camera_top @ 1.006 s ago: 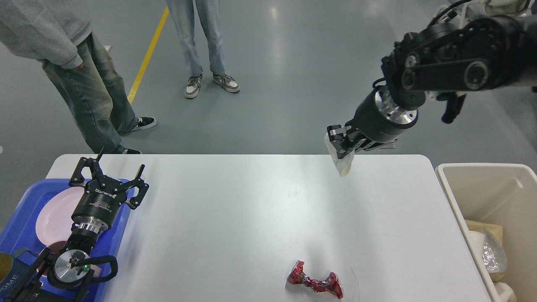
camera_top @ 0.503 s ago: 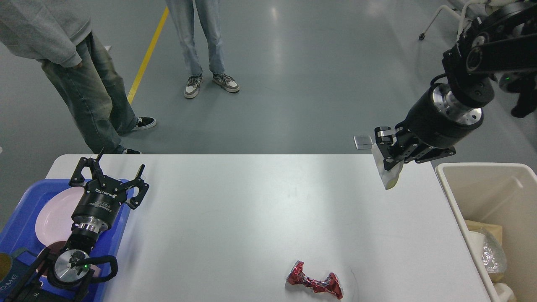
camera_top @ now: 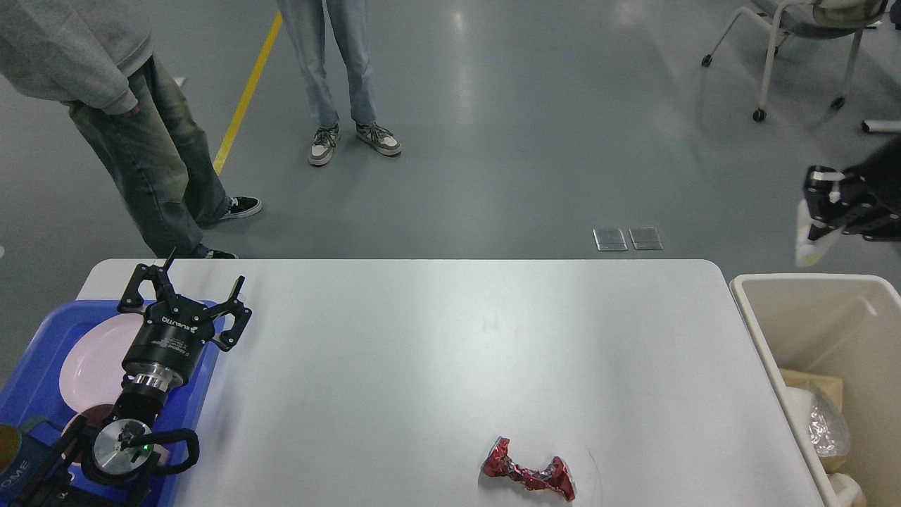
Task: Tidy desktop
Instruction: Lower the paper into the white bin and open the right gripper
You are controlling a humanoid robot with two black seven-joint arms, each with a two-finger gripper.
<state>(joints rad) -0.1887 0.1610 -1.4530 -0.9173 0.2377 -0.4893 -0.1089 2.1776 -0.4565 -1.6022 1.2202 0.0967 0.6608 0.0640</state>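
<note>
**A:** Start at your left. What do you have there?

**B:** My left gripper [camera_top: 184, 294] hangs over the inner edge of the blue tray [camera_top: 42, 331], fingers spread wide and holding nothing. A pale plate [camera_top: 91, 359] lies in the tray under my arm.

**A:** And the surface itself?

**B:** The desktop [camera_top: 394, 352] is white and mostly bare. One piece of crumpled red foil [camera_top: 529, 476] lies near my edge, right of centre, its long axis running roughly left to right.

**A:** Which arm takes it?

**B:** The right one, I'd judge. The foil lies nearer the beige bin [camera_top: 774, 338], which stands just off the right end and already holds some scraps.

**A:** Where is that arm?

**B:** My right gripper [camera_top: 820, 225] sits at the frame's edge, above the bin's far rim. Its fingers seem clamped on a pale wrapper [camera_top: 808, 248] hanging below them, though it's blurred. The foil lies down and to the left of it, well apart.

**A:** The room?

**B:** Grey floor, a yellow line [camera_top: 246, 91], two people standing [camera_top: 112, 105] beyond the far edge, a chair [camera_top: 795, 42] at the top right.
</note>
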